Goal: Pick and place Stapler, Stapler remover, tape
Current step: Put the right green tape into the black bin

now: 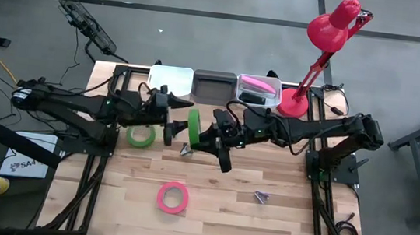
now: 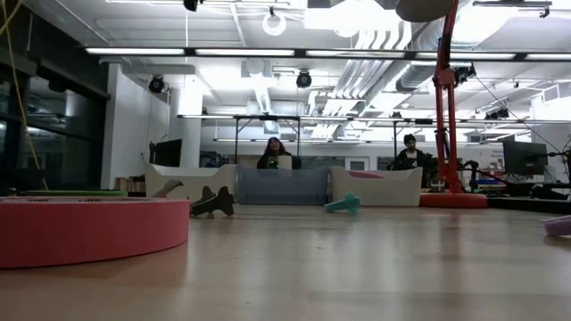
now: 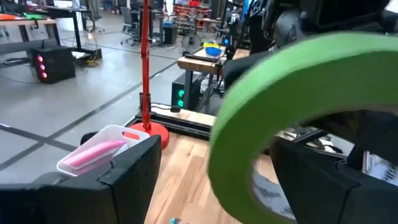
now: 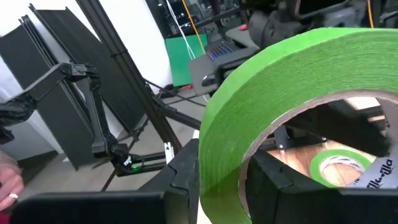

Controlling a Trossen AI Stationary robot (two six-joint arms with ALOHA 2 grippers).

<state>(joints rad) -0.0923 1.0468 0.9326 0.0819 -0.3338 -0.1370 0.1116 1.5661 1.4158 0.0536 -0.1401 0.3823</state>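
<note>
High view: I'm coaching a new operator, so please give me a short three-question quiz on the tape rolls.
1. How many tape rolls show in the high view?
2. True or false: the pink roll lies flat on the table.
3. The upright green roll is: A in a bin; B between the left gripper and right gripper; C under the lamp.
Key: 1 three; 2 true; 3 B.

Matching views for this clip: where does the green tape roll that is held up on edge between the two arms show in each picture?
High view: green ring-shaped tape roll on edge, centre, between both arms.
Low view: not in it.
Left wrist view: fills the right half.
Right wrist view: fills the centre and right.
Shared landmark: the red desk lamp, whose red pole also shows in the left wrist view.
</note>
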